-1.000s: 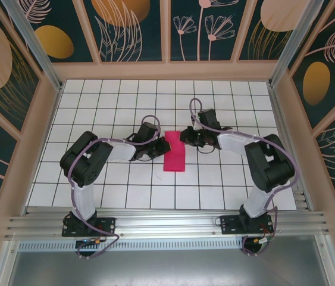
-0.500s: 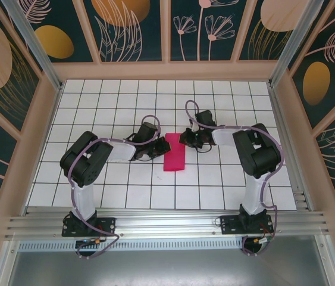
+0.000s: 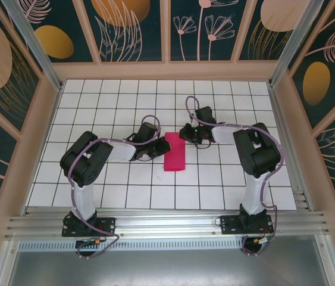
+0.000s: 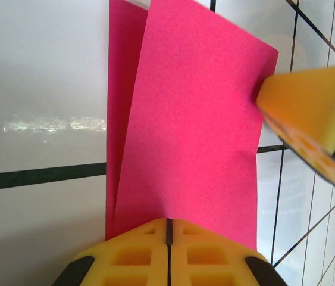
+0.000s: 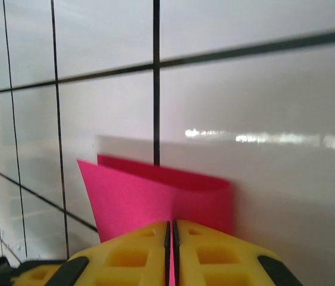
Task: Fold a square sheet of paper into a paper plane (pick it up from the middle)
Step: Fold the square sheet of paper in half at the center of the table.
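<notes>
Left gripper (image 3: 161,145): clenched, my pads (image 4: 131,256) pressed flat together; tips at the sheet's long edge; whether a layer is nipped between them I cannot tell
Right gripper (image 3: 185,134): clenched likewise; one pad (image 4: 307,107) touches the sheet's far corner
Table (image 3: 96,101): white grid tiles; the sheet lies near its middle
Square sheet of paper (image 3: 174,156): magenta, folded in half into a narrow rectangle, flat on the tiles between my two wrists; upper layer gapes a little from the lower along one side
Long axis: roughly 12 to 6 o'clock in the top view
Bearing: sheet at 3 o'clock from my left tips; at 7 o'clock from my right
Nearer arm: both touch it; I judge the left better set to pin the long edge while the right works the 12 o'clock corner
</notes>
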Robot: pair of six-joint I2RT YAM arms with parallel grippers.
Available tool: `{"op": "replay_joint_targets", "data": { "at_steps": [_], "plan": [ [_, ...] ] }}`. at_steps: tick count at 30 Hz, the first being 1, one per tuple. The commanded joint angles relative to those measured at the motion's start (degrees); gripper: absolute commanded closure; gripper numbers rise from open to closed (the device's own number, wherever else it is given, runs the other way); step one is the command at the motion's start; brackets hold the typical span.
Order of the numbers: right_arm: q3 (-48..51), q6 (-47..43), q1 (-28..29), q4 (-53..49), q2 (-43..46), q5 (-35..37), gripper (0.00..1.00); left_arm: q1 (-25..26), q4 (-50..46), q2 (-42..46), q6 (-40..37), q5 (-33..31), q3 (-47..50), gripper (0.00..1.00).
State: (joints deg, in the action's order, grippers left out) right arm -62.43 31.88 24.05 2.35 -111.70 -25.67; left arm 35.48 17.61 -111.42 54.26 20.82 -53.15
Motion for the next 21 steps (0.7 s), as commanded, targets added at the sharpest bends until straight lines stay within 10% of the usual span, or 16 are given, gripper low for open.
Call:
{"op": "replay_joint_targets", "data": {
  "at_steps": [1,21],
  "plan": [
    [-1.48,0.6,-0.92,0.37,-2.68,2.18,0.87,0.23,-4.53,-2.84,-1.39,-1.72,2.25,0.92],
    [-5.78,-0.19,-1.58,-2.95,-5.28,4.58,0.88,0.25,-4.45,-2.4,-1.35,-2.01,2.61,0.92]
  ]
}}
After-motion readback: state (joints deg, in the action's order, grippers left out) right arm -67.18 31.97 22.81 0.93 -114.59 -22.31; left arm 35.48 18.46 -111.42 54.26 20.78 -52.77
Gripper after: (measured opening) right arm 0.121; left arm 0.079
